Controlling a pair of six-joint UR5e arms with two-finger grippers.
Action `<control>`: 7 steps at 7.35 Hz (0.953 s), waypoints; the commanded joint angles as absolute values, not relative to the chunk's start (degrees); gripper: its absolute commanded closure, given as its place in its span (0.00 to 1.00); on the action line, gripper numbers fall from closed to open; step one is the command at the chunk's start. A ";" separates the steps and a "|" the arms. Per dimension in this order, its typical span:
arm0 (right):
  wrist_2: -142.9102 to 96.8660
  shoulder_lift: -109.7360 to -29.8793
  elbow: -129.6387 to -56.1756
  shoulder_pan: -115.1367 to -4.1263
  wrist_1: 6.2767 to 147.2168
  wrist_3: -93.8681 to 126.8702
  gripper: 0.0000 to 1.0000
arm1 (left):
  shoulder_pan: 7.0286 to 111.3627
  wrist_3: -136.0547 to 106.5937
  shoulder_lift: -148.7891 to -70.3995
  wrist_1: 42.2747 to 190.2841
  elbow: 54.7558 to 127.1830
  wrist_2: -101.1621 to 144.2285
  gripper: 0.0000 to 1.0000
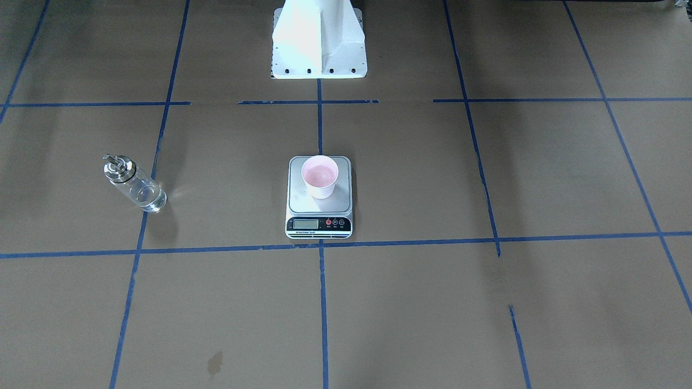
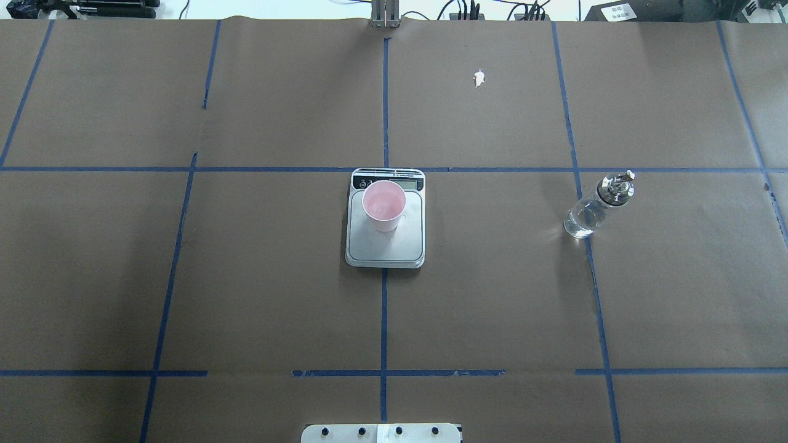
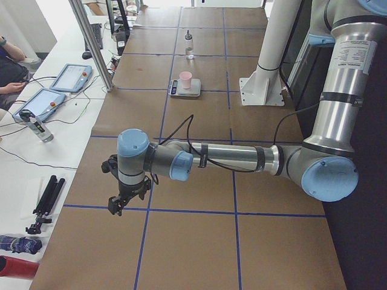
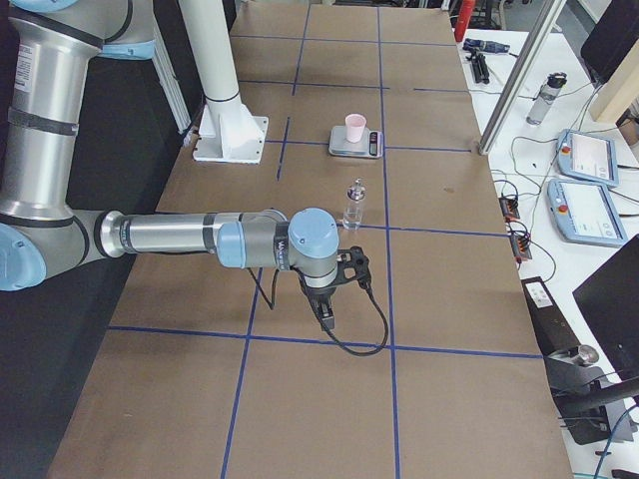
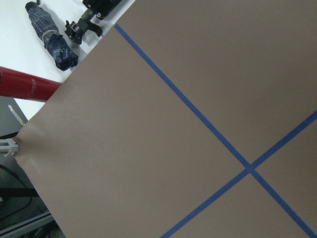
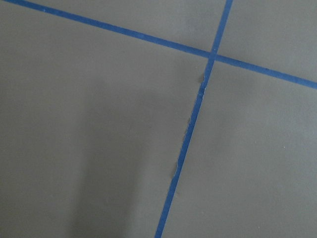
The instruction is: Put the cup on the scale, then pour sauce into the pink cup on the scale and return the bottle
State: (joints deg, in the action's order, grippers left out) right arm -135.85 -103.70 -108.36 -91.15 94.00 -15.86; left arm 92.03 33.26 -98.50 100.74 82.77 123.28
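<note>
tapered paper cup (image 1: 320, 176) on steel scale (image 1: 319, 212); glass bottle (image 1: 134, 184) apart

Two arms of silver metal with pale blue caps

The left arm (image 3: 230, 158) and the right arm (image 4: 170, 238) have smooth silver tubes and round pale blue joint caps. A thin black cable (image 4: 383, 321) loops beside each wrist. The left gripper (image 3: 116, 205) and the right gripper (image 4: 325, 317) are small and black. The white post (image 1: 319, 38) has a foot with dark screws (image 1: 309, 71).
</note>
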 commanded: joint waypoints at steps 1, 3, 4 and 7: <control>-135.00 -103.18 -107.50 -91.76 97.21 -17.40 0.00 | 92.02 33.14 -98.00 95.66 81.56 123.40 0.00; -135.00 -102.92 -107.22 -91.67 96.68 -15.74 0.00 | 92.02 30.78 -92.22 95.10 82.35 138.07 0.00; -134.74 -102.66 -106.97 -91.67 96.68 -15.65 0.00 | 92.02 24.15 -91.07 95.10 83.83 139.29 0.00; -134.65 -102.66 -105.56 -91.67 96.68 -15.56 0.00 | 91.85 18.48 -87.64 95.01 90.67 133.36 0.00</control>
State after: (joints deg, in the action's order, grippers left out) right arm -134.71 -102.70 -106.03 -91.67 96.69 -15.59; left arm 91.89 21.28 -89.24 95.08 87.11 136.47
